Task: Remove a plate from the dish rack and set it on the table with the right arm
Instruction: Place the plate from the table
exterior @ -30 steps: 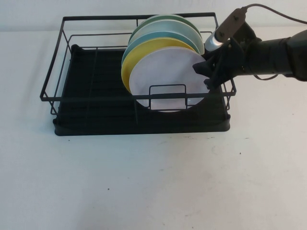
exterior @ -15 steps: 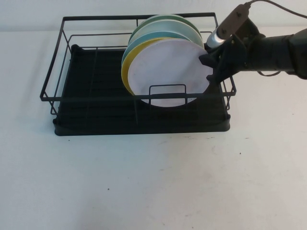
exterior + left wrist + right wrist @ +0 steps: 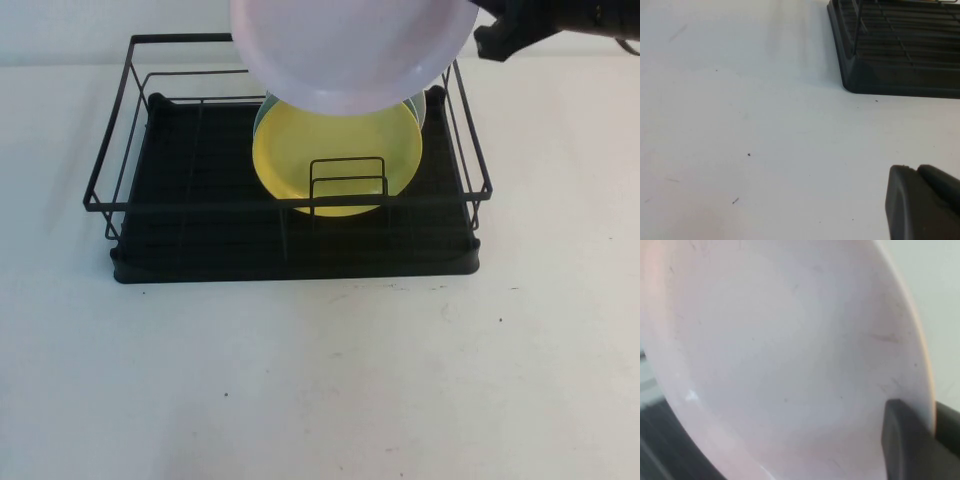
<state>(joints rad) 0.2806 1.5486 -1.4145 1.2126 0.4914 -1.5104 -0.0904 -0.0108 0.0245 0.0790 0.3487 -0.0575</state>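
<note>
The pale pink plate [image 3: 350, 45] is lifted clear above the black wire dish rack [image 3: 150, 150], near the camera at the top of the high view. My right gripper [image 3: 485, 35] is shut on the plate's right rim; in the right wrist view the plate [image 3: 785, 350] fills the frame with one finger [image 3: 910, 445] on each side of its rim. The left gripper [image 3: 922, 200] is low over the white table [image 3: 740, 125], beside a corner of the rack's drip tray [image 3: 890, 75], with its fingers together.
A yellow plate [image 3: 340, 150] stands upright in the rack, with a light blue and a green plate mostly hidden behind it. White table [image 3: 320, 380] lies in front of the rack and to its right.
The right gripper has lifted the pink plate up and out of the rack, toward the camera. The yellow plate behind it is now uncovered.
</note>
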